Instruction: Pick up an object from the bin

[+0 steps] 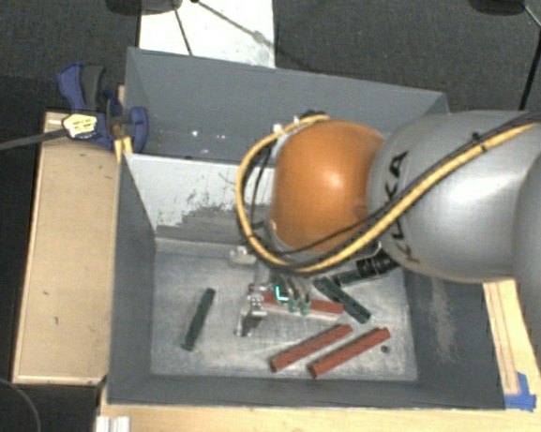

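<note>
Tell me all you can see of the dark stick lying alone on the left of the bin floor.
The stick is a slim, straight bar, dark green to near black, dull, perhaps plastic or painted wood. It lies flat on the bin floor, left of centre, running nearly up the view with its top end leaning right. Nothing touches it; the claw stands to its right, bare floor between.

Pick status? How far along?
Done: the hand is down near the grey metal bin's floor, beside a short reddish-brown bar. In hand: nothing visibly gripped. Left: grasp and lift; two more reddish-brown bars and a dark green bar at left lie untouched.
</note>
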{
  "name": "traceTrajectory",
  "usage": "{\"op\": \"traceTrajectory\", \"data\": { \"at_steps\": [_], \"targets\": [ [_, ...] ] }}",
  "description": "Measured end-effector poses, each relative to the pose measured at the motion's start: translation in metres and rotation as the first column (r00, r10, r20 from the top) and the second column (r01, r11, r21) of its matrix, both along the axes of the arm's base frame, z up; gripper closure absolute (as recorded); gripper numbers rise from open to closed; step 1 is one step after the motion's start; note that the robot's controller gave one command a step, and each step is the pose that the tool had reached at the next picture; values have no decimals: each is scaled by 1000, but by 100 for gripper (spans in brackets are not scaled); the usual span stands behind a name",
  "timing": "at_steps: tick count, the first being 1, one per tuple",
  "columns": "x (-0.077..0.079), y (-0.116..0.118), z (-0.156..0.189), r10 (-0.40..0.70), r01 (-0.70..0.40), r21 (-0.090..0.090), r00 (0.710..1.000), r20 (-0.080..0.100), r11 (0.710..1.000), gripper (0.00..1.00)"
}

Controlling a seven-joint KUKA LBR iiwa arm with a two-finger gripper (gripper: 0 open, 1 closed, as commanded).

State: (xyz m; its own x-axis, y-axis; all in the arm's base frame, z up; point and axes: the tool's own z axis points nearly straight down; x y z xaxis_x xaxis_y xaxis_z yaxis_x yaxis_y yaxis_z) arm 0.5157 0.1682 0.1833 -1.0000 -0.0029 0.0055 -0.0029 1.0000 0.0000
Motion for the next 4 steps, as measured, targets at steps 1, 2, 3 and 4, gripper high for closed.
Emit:
{"op": "traceTrajectory", "data": {
  "at_steps": [1,2,3,4],
  "targets": [
    [2,-1,4,-4,4,1,1000,7,1000,0],
    [14,0,-40,58,-58,2,998,14,998,0],
    [-4,36,-111,222,-222,3,975,9,975,100],
    [-4,36,-111,220,-220,3,976,9,976,100]
  ]
}}
